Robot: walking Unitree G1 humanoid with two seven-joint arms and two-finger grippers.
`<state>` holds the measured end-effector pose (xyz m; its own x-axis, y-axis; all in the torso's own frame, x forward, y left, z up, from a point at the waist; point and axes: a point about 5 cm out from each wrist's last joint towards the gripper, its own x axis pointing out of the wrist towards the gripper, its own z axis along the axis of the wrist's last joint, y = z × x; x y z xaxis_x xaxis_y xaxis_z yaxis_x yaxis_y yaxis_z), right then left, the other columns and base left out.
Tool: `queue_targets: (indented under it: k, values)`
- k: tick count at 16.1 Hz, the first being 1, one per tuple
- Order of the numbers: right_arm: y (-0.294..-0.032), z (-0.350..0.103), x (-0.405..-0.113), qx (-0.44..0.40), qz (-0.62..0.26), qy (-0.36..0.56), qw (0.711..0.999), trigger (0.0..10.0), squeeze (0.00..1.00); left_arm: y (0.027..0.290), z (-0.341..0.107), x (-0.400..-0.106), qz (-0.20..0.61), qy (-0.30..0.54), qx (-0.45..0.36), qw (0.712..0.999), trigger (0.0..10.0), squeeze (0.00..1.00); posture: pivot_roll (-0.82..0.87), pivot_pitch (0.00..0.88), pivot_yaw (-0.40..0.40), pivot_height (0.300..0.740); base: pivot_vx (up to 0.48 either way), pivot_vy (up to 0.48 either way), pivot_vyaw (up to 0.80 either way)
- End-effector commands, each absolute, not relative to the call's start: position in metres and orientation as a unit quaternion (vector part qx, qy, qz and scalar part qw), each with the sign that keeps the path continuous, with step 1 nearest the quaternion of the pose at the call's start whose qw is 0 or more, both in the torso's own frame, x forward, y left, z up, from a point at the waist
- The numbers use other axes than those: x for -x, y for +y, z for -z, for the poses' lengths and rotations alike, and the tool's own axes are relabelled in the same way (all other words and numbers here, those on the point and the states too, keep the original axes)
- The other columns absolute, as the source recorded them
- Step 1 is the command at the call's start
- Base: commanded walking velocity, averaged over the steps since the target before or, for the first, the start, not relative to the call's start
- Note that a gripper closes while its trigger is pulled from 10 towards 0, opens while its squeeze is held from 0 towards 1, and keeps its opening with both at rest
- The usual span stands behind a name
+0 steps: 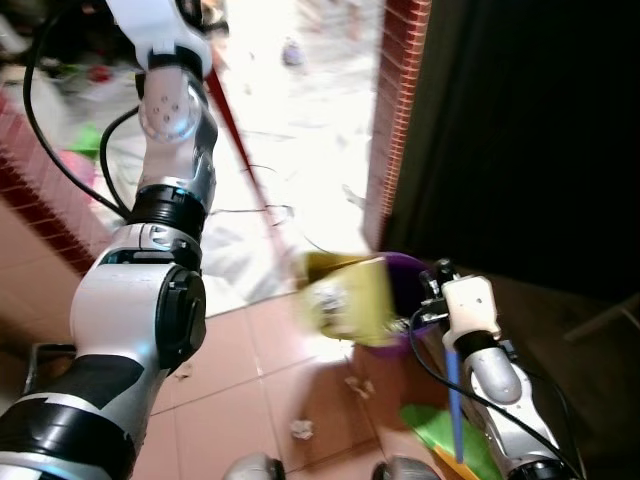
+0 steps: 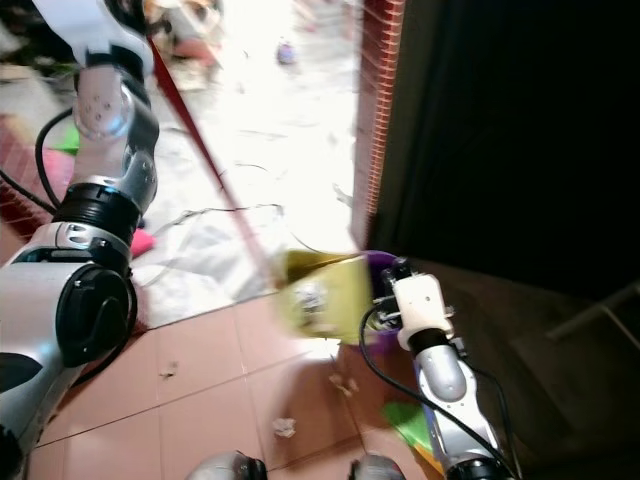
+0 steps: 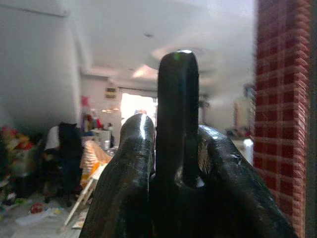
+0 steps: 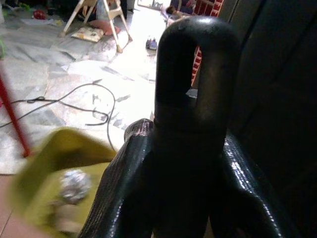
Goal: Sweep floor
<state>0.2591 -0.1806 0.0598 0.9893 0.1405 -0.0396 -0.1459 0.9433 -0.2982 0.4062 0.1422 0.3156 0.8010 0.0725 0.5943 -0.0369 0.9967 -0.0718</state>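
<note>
- The yellow dustpan point(image 1: 345, 298) hangs blurred above the tiled floor point(image 1: 240, 370), just in front of the purple bin point(image 1: 415, 290), which stands at the foot of the brick pillar point(image 1: 395, 110).
- In the right wrist view the dustpan point(image 4: 59, 188) carries a crumpled silvery scrap point(image 4: 74, 184) and other litter.
- The right gripper point(image 4: 190, 148) is clamped on a dark handle with a loop at its end; its fingers point(image 4: 124, 193) press against both sides of it.
- The left gripper point(image 3: 173, 163) is likewise shut around a dark rod that rises between its fingers point(image 3: 126, 168).
- The dustpan's red handle point(image 1: 240, 150) slants down from the raised left arm toward the dustpan, to the left of the brick pillar.
- Bits of paper litter point(image 1: 302, 429) lie on the tiled floor, nearer the robot than the purple bin.
- A green broom point(image 1: 440, 430) with a blue stick point(image 1: 456, 400) is held in the right gripper, close to the purple bin.
- A black cable point(image 4: 74, 101) snakes over the pale floor beyond the dustpan, left of the brick pillar.
</note>
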Motion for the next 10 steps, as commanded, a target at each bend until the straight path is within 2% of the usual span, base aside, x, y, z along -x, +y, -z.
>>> queue_targets:
  k: [1, 5, 6, 9, 10]
  values:
    - [-0.178, -0.054, -0.258, 0.175, -0.095, 0.022, 0.98, 10.0, 0.0, 0.146, -0.33, -0.402, -0.028, -0.346, 0.014, 0.938, 10.0, 0.0, -0.22, 0.0, 0.09, 0.74, 0.0, 0.0, 0.0]
    - [-0.167, -0.061, -0.259, 0.185, -0.136, 0.006, 0.973, 10.0, 0.0, 0.151, -0.33, -0.404, -0.044, -0.352, 0.014, 0.935, 10.0, 0.0, -0.23, 0.0, 0.075, 0.74, 0.0, 0.0, 0.0]
    - [-0.167, -0.061, -0.259, 0.187, -0.137, 0.005, 0.973, 10.0, 0.0, 0.151, -0.332, -0.403, -0.047, -0.355, 0.015, 0.934, 10.0, 0.0, -0.23, 0.0, 0.074, 0.74, 0.0, 0.0, -0.51]
    - [-0.169, -0.06, -0.257, 0.179, -0.138, 0.007, 0.974, 10.0, 0.0, 0.15, -0.345, -0.401, -0.049, -0.375, 0.026, 0.925, 10.0, 0.0, -0.24, 0.0, 0.073, 0.74, 0.285, 0.0, -0.6]
    - [-0.168, -0.059, -0.257, 0.183, -0.147, 0.01, 0.972, 10.0, 0.0, 0.148, -0.349, -0.401, -0.047, -0.382, 0.03, 0.923, 10.0, 0.0, -0.24, 0.0, 0.077, 0.74, 0.307, 0.0, 0.0]
